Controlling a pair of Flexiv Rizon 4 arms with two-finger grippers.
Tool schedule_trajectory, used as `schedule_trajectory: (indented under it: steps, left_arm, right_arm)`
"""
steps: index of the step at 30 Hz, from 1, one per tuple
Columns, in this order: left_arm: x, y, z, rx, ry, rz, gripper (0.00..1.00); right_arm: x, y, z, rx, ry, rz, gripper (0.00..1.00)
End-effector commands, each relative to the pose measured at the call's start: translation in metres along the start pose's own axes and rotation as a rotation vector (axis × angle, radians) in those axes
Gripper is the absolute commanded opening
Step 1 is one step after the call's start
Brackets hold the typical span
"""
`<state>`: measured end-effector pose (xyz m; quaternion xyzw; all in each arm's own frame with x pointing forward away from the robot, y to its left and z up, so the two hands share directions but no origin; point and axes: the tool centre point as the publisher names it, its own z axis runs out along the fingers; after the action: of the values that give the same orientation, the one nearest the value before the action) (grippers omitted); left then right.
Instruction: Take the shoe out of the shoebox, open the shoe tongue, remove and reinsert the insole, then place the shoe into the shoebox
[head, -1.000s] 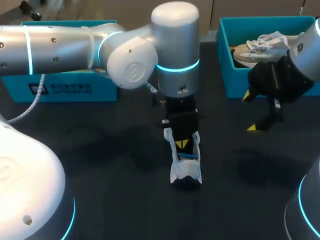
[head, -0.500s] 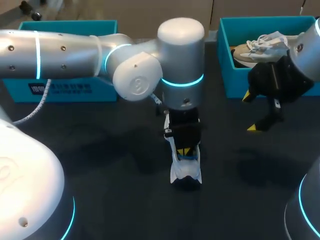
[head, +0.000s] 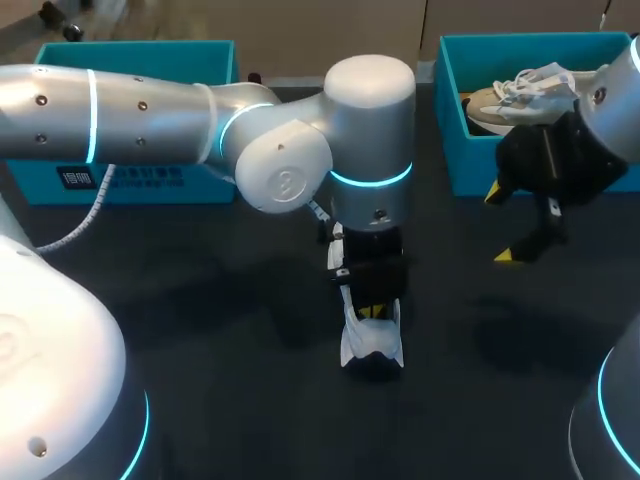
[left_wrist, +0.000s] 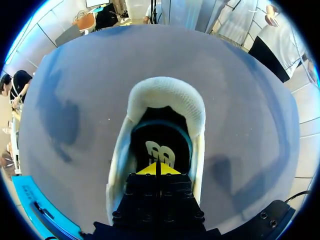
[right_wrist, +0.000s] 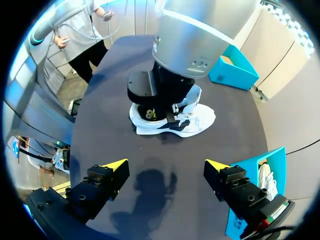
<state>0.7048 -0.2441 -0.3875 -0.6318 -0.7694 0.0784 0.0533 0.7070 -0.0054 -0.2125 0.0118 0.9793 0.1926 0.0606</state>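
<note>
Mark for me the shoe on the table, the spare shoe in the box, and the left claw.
shoe on the table (head: 371, 347), head view, its white visible end.
spare shoe (head: 497, 103), head view, its side.
left claw (left_wrist: 158, 169), left wrist view, between its yellow tips.

- Table: dark, matte top that fills the scene from the near edge to the far edge.
- Shoe: white, standing on its sole on the table around the middle, a little toward the near side, well apart from both boxes.
- Right box: teal, open at the top, standing on the table at the far right.
- Left box: teal, standing on the table at the far left, with print on its near wall.
</note>
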Motion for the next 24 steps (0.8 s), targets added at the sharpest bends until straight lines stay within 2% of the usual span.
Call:
schedule_trajectory:
  steps: [1, 8, 14, 18, 24]
  left_arm:
    - [0.005, -0.003, -0.014, 0.014, -0.007, 0.014, 0.00]
    - [0.001, -0.015, -0.008, 0.030, 0.030, 0.023, 0.00]
    - [0.000, -0.020, 0.013, 0.053, 0.023, 0.032, 0.00]
    - [0.000, -0.022, 0.032, 0.026, 0.029, 0.032, 0.00]
    - [0.000, -0.024, 0.031, 0.020, 0.004, 0.014, 0.00]
  right_arm:
    - [0.000, 0.000, 0.001, 0.001, -0.001, 0.000, 1.00]
    - [0.000, 0.000, 0.001, 0.001, -0.001, 0.000, 1.00]
    - [0.000, 0.000, 0.001, 0.001, -0.001, 0.000, 1.00]
    - [0.000, 0.000, 0.001, 0.001, -0.001, 0.000, 1.00]
    - [0.000, 0.000, 0.001, 0.001, -0.001, 0.000, 1.00]
